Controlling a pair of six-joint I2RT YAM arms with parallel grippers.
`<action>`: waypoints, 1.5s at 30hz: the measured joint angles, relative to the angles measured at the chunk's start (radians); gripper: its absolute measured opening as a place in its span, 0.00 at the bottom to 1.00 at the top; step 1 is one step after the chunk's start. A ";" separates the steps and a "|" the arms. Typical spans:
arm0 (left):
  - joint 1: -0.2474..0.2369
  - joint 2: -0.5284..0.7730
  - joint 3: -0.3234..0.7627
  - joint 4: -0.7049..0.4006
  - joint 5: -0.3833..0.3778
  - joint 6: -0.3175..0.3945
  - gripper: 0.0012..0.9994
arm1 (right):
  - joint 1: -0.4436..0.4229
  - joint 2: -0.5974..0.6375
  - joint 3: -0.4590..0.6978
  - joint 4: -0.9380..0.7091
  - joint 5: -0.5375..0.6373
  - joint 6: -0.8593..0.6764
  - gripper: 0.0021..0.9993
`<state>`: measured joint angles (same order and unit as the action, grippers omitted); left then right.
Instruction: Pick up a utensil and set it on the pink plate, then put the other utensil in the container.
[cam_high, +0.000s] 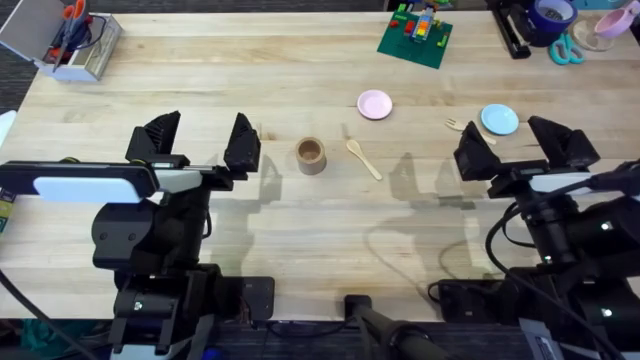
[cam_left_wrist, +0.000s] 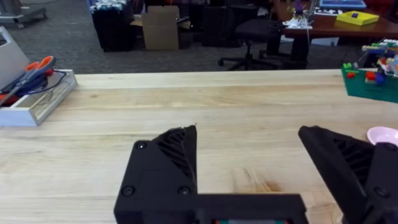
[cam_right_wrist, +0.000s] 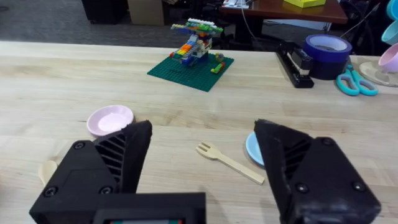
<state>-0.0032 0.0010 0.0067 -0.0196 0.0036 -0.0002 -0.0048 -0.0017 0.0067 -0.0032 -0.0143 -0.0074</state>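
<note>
left gripper (cam_high: 200, 142) is hovering over the left part of the table (cam_high: 200, 80) with its black fingers spread wide apart, gripping nothing, and in its own wrist view (cam_left_wrist: 249, 165) bare wood is showing between them. beyond it at the far left corner a clear tray (cam_high: 85, 50) with orange-handled scissors (cam_high: 72, 12) is sitting. just right of that gripper the wooden cup (cam_high: 311, 156) is standing upright, and near it the spoon (cam_high: 363, 158) is lying flat on the wood, bowl toward the far side. farther back, the pink plate (cam_high: 375, 104) is lying bare, apart from both. a green baseplate with toy bricks (cam_high: 415, 35) is resting at the far edge. moving right, the fork (cam_high: 463, 126) is lying just beside the blue plate (cam_high: 499, 119), its handle reaching the rim. right gripper (cam_high: 520, 150) is hanging near that pair, fingers also wide apart and carrying nothing; its wrist view (cam_right_wrist: 202, 168) is showing the fork between them.
</note>
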 joint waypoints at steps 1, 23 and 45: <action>0.000 0.000 0.000 0.000 0.000 0.000 0.99 | 0.000 0.000 0.000 0.000 0.000 0.000 0.99; 0.000 0.018 0.043 -0.087 -0.012 0.001 0.99 | 0.000 0.047 0.091 -0.199 0.022 -0.006 1.00; 0.000 0.883 1.088 -0.836 0.115 -0.043 0.99 | 0.000 0.861 1.139 -0.952 -0.003 -0.008 1.00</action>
<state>-0.0032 0.8840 1.0947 -0.8551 0.1189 -0.0433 -0.0051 0.8594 1.1459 -0.9552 -0.0170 -0.0154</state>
